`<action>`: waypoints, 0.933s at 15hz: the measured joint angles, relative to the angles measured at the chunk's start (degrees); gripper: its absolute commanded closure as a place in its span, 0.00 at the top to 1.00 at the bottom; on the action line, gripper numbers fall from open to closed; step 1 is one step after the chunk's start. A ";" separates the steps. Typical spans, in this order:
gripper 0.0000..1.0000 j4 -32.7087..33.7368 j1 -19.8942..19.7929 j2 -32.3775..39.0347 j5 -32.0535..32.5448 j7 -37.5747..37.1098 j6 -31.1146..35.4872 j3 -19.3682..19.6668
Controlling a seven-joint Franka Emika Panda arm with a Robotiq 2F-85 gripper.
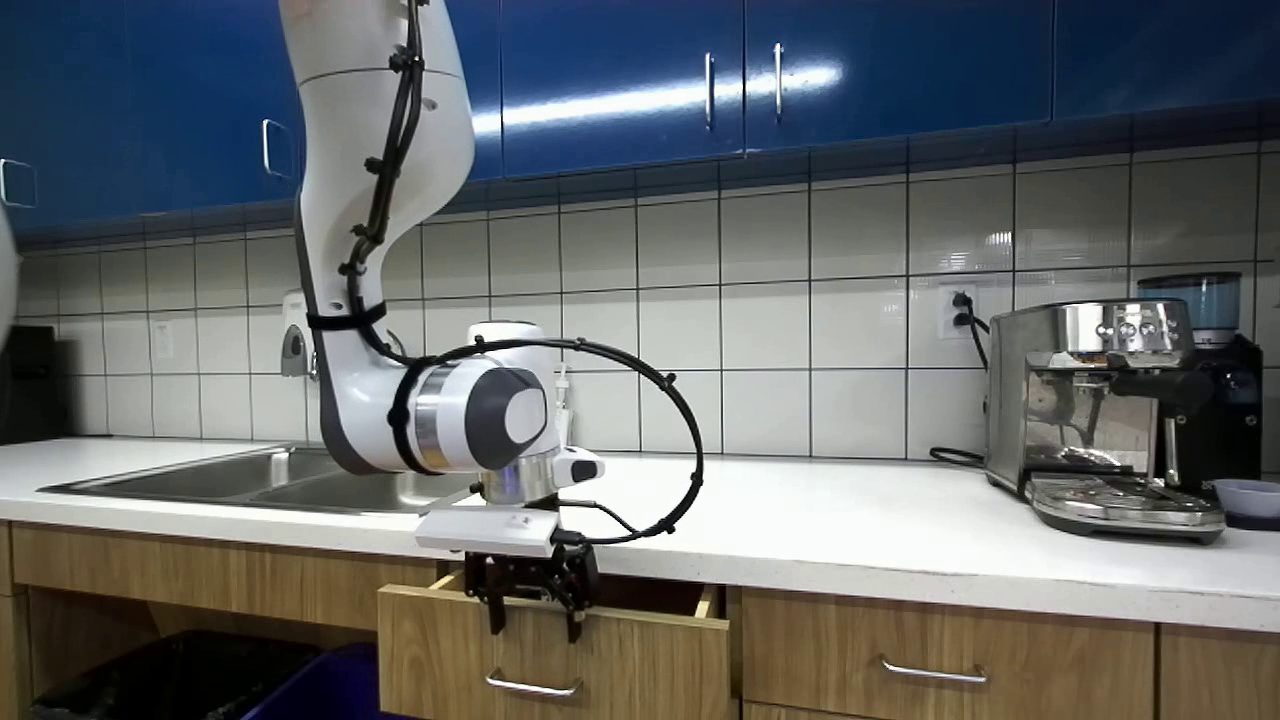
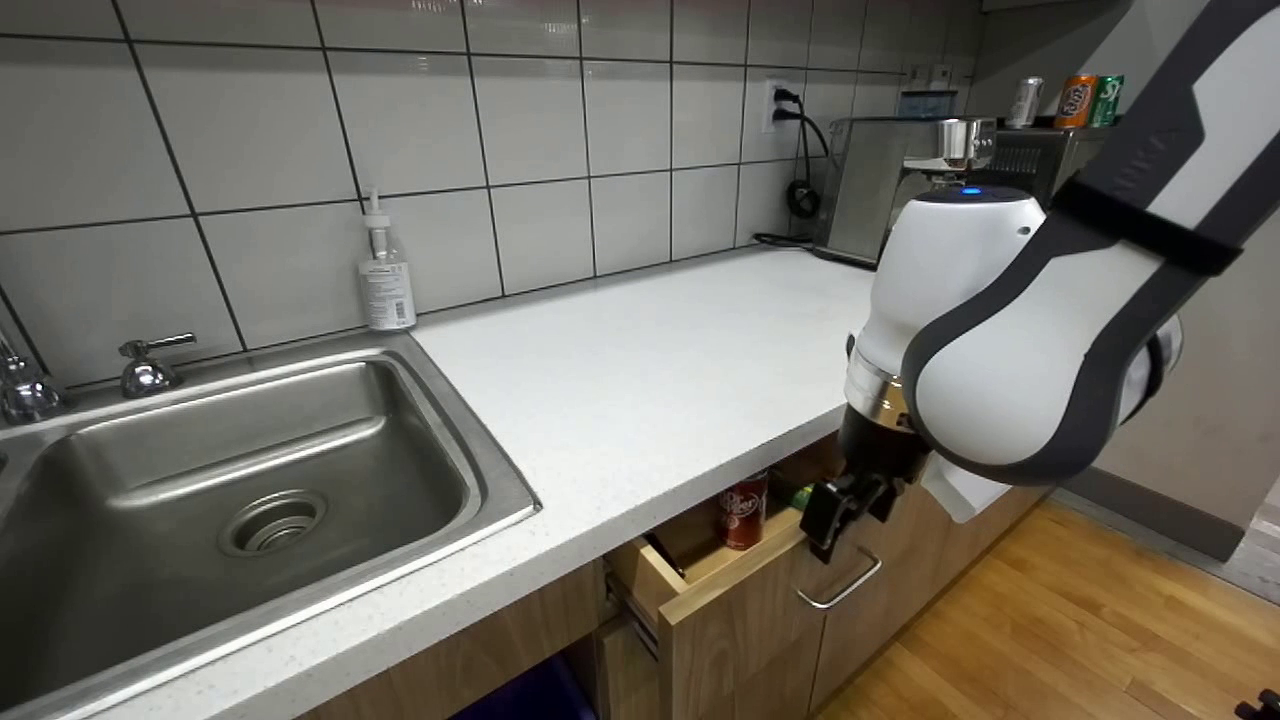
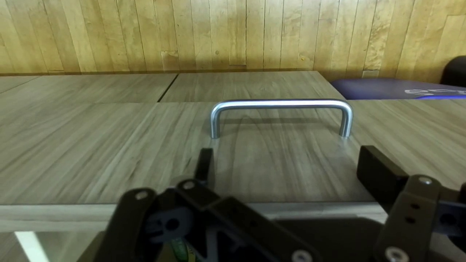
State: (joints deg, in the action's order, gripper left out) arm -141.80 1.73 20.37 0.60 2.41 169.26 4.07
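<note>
Two fingers (image 3: pixel 382 176) stand spread wide apart, pointing down along the outer face of one pulled-out wooden drawer (image 1: pixel 440 650), by its top edge; whether they touch it cannot be told. The single arm (image 1: pixel 375 415) drops almost straight from above, then bends at the wrist so that its end points downward just in front of the table's front edge. One metal handle (image 3: pixel 280 104) crosses the drawer's face, near the fingertips but apart from them.

The drawer juts from beneath that front edge. Inside are one upright red can (image 2: pixel 743 512) and one green item (image 2: pixel 800 495), mostly hidden. One closed drawer (image 1: pixel 830 650) sits beside it, and two bins, a black-lined bin (image 1: pixel 180 665) and a purple bin (image 1: pixel 335 685), fill the opening on its other side.

Set into the white table (image 2: pixel 640 350) is one steel sink (image 2: pixel 420 480) with two basins. One pump bottle (image 2: pixel 388 295) stands at the table's back edge, by the sink's corner. Well along the table come one coffee machine (image 1: pixel 1085 400), one grinder (image 1: pixel 1235 410) and one pale purple bowl (image 1: pixel 1245 497).

Farthest, three cans (image 2: pixel 1075 101), silver, orange and green, stand on a dark metal appliance (image 2: pixel 1040 155).
</note>
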 measured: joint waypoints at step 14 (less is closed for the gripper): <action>1.00 3.63 0.04 2.59 0.01 0.00 -0.70 0.42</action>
State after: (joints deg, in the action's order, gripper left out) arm -138.17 1.77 22.96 0.61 2.41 168.56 4.49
